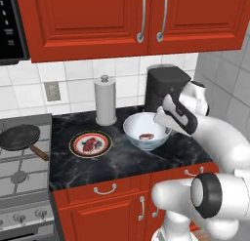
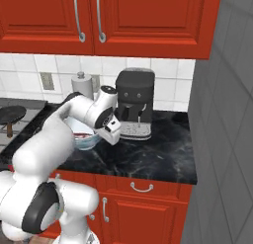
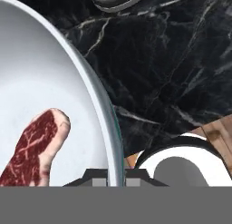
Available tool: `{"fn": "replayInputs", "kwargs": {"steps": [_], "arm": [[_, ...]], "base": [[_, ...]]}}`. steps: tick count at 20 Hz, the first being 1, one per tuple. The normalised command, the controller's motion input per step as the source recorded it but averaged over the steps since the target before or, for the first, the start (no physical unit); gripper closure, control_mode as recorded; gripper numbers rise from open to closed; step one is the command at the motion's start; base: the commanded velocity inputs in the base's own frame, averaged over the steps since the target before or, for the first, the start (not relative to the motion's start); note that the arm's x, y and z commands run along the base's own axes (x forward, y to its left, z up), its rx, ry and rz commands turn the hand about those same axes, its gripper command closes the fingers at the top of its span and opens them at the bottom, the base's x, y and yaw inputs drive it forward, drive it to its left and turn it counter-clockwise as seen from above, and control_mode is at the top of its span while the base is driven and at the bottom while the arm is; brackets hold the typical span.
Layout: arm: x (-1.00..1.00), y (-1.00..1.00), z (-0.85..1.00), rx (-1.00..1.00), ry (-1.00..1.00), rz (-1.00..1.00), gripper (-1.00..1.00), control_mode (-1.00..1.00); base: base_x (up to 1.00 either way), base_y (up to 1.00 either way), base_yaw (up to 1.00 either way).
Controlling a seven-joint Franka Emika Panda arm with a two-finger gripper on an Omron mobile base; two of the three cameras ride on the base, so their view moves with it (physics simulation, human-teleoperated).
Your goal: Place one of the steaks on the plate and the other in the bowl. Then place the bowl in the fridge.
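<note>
my gripper [image 3: 116, 180] is clamped shut on the right-hand rim of the bowl [image 1: 138, 128], one finger inside the wall and one outside, seen in the hand view as two dark tips pinching the thin pale edge. the bowl sits on a black marbled counter [image 1: 122, 159], near its front edge, with bare counter to the right of it in the right base view. just behind my hand stands a dark coffee machine [image 2: 134, 102], and left of that an upright paper towel holder [image 1: 105, 99] against the white tiled wall. red cabinets hang overhead. one steak [image 3: 34, 148] lies on the floor of the bowl, inside the rim and beside my fingers. the other steak [image 1: 89, 145] rests on the red-rimmed plate [image 1: 78, 150], left of the bowl and apart from it. farther left, a black frying pan [image 1: 19, 137] sits on the stove.
</note>
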Motion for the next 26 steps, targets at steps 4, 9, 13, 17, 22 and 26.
{"fn": "replayInputs", "kwargs": {"steps": [4, 9, 13, 17, 22, 26], "arm": [[-0.79, 0.00, 0.92, 0.17, -0.03, -0.11, 1.00, -1.00], [-0.98, 0.04, 0.56, 0.16, 0.05, -0.09, 1.00, -1.00], [-0.97, 0.03, 0.31, 0.07, 0.01, -0.07, 1.00, -1.00], [-0.41, -0.01, 0.00, -0.02, 0.00, -0.05, 1.00, -1.00], [0.00, 0.00, 0.00, 0.00, 0.00, 0.00, 1.00, -1.00], [-0.03, 0.00, 0.00, 0.00, 0.00, 0.00, 1.00, 1.00]], "base": [[0.00, 0.00, 0.00], [0.00, 0.00, 0.00], [0.00, 0.00, 0.00], [0.00, 0.00, 0.00], [0.00, 0.00, 0.00], [-0.19, 0.09, 0.09]]}}
